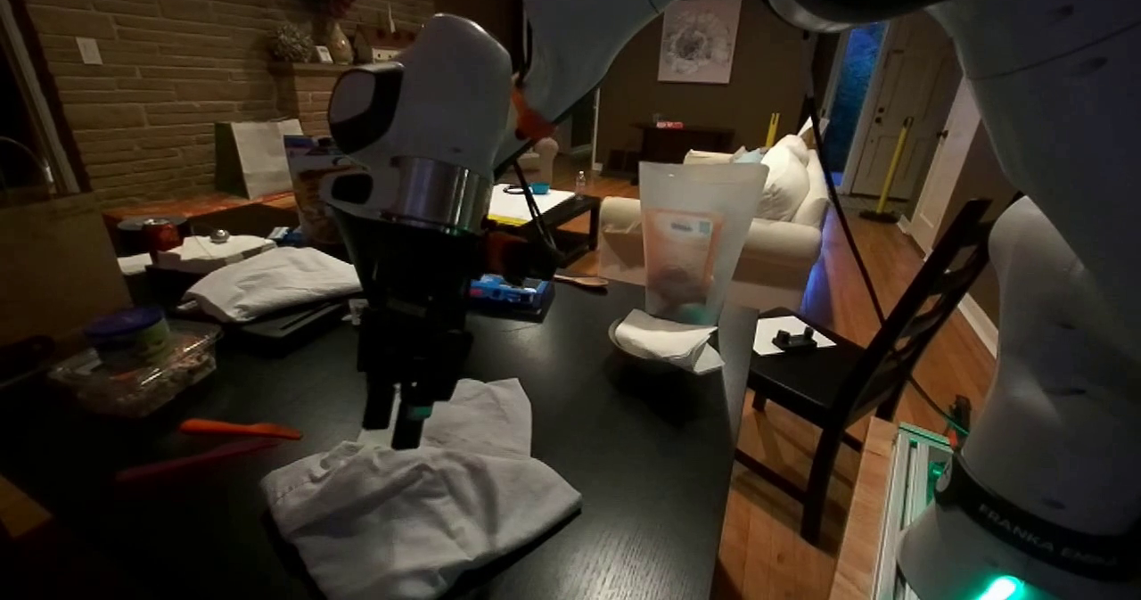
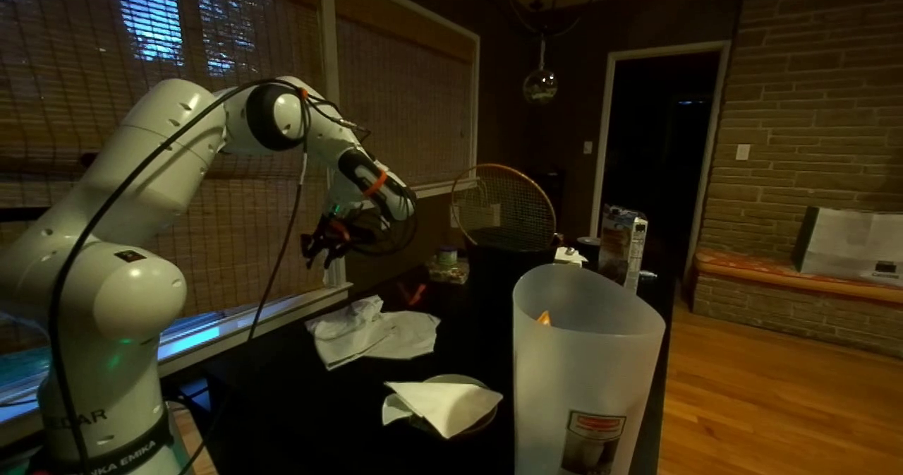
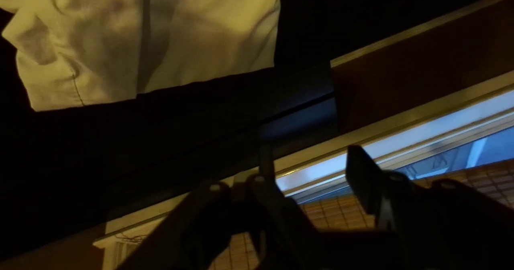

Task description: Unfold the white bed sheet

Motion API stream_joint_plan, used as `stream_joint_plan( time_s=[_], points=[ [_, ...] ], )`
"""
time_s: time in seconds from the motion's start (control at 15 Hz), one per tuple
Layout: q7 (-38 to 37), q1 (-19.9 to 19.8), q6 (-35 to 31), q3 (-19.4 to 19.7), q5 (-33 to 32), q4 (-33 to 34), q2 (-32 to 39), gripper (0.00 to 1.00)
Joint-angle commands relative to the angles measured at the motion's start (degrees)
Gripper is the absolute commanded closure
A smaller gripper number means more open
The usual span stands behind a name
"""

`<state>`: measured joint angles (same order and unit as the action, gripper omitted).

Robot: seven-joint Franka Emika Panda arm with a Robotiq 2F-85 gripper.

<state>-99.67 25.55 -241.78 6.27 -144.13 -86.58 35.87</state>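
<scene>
– Which containers do you see?

– In both exterior views there stands a tall bin (image 2: 589,383) of translucent plastic, with a curved rim. An orange thing (image 1: 682,266) is inside it; through the wall I cannot say what it is. Near the bin is a round dish (image 2: 460,378), and it carries a white napkin (image 2: 455,404), whose corners reach over the edge. There is also a clear plastic box (image 1: 183,386). Its contents are blurred, and a blue-lidded tub (image 1: 134,341) sits on top.

– And the sheet (image 1: 437,511), how does it lie?

– On the desk (image 1: 642,529), which is dark with fine wood grain. The sheet is soft and rumpled, and only some parts are flat. In an exterior view its long axis goes about from left to right, with a raised lump (image 2: 363,311) at the back. In an exterior view a flat flap (image 1: 495,413) points away from the camera. The wrist view shows an almost straight hem (image 3: 209,76) and a short seam (image 3: 77,89) near one corner.

– How is the pincer (image 1: 393,431)?

– It hangs above the desk, apart from the sheet, its two fingers (image 3: 363,175) spread with a gap between.
</scene>
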Motion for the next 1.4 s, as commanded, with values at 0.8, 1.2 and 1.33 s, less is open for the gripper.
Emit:
stream_joint_plan(
  time_s=[0.8, 1.2, 1.33],
  points=[
    [-0.4, 20.6, 4.7, 44.7, 0.0, -8.6, 1.4, 0.0],
    [-18.4, 18.2, 11.6, 41.1, 0.1, -5.7, 4.7, 0.0],
    [-24.7, 17.6, 15.0, 39.9, 0.5, -5.6, 6.2, 0.0]
  ],
)
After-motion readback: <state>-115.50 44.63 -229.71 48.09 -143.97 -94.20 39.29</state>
